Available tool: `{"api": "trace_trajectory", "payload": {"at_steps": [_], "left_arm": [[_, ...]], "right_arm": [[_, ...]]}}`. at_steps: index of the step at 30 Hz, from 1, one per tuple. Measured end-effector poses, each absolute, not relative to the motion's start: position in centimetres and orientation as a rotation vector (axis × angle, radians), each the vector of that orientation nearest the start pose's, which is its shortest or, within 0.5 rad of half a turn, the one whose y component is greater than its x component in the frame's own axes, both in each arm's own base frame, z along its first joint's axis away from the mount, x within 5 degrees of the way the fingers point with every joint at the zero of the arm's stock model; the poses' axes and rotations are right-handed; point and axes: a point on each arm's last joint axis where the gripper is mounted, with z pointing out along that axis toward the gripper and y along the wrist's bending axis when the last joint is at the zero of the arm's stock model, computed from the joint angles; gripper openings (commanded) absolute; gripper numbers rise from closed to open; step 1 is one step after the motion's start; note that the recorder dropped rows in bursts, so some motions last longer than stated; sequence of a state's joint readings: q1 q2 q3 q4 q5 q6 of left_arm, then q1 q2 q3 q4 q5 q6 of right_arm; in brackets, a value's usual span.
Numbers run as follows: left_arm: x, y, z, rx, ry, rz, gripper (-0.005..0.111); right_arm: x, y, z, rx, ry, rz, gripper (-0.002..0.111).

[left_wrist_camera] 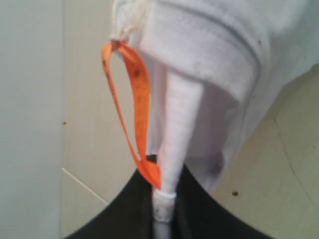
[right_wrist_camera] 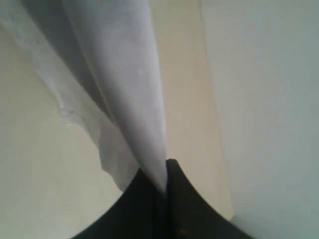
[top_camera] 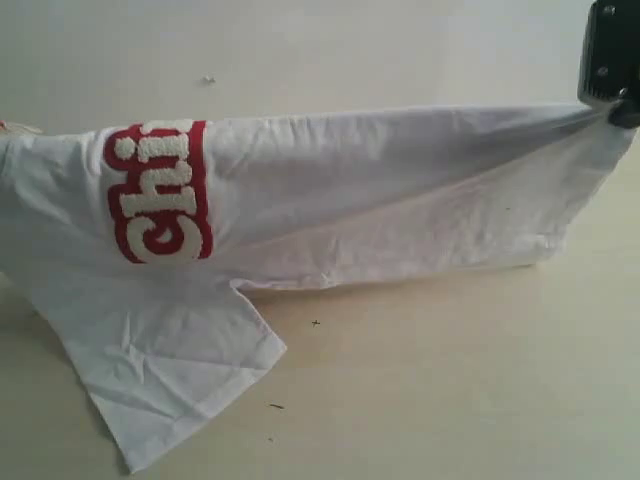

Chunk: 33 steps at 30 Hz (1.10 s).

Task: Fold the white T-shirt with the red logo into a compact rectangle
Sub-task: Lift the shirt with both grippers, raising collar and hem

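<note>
Short sleeve (top_camera: 170, 380) droops lower left; white cotton T-shirt (top_camera: 400, 200) stretched, long axis left-to-right, left gripper (left_wrist_camera: 162, 204) clamped on collar (left_wrist_camera: 199, 64), right gripper (top_camera: 620, 108) pinching hem (top_camera: 590, 125) upper right.

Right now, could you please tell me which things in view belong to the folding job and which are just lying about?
Job: white T-shirt, red logo, orange collar tag, left hand and right hand, both shut on the shirt.
Lying about: small white scrap, dark specks on the table.

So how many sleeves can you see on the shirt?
1. One sleeve drapes onto the table at the exterior view's lower left; the other may be hidden behind the white T-shirt.
</note>
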<state>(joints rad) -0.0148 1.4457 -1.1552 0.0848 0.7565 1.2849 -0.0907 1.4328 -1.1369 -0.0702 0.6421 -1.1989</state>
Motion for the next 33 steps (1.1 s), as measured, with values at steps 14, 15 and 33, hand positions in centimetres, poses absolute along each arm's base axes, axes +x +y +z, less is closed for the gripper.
{"api": "trace_trajectory", "payload": {"at_steps": [14,15,33], "left_arm": [[25.3,0.1,37.9,1.294,1.918,0.694,0.0],[24.9,0.1,38.4,1.272,1.901,0.702,0.0],[19.4,-0.4,42.3,1.089,1.8,0.632,0.0]], "right_arm": [[25.0,-2.6,37.6,-1.147,2.01,-0.701,0.0],[24.7,-2.6,38.0,-1.13,2.002,-0.705,0.0],[19.0,-2.4,42.9,-0.818,1.859,-0.753,0.0]]}}
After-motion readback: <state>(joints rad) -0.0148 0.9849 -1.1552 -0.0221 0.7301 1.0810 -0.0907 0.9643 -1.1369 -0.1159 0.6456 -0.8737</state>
